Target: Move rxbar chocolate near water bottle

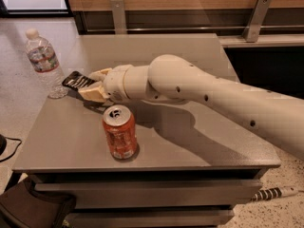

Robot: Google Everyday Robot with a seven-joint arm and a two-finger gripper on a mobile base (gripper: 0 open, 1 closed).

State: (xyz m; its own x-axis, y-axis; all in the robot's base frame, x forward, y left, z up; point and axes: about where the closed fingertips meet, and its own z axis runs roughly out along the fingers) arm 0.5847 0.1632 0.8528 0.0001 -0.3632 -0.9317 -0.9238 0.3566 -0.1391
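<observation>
The rxbar chocolate (76,81) is a small flat black bar with white lettering. It sits between the cream fingers (93,93) of my gripper (88,83), just above the grey table (199,141) near its left edge. The gripper is opening around the bar. The water bottle (45,63), clear with a white cap and red-and-white label, stands upright at the table's left edge, just left of the bar. My arm (213,99) reaches in from the right.
An orange soda can (119,133) stands upright near the table's front, just below the gripper. A wooden wall with metal brackets (256,18) runs behind the table. A dark bag (28,208) lies on the floor at the lower left.
</observation>
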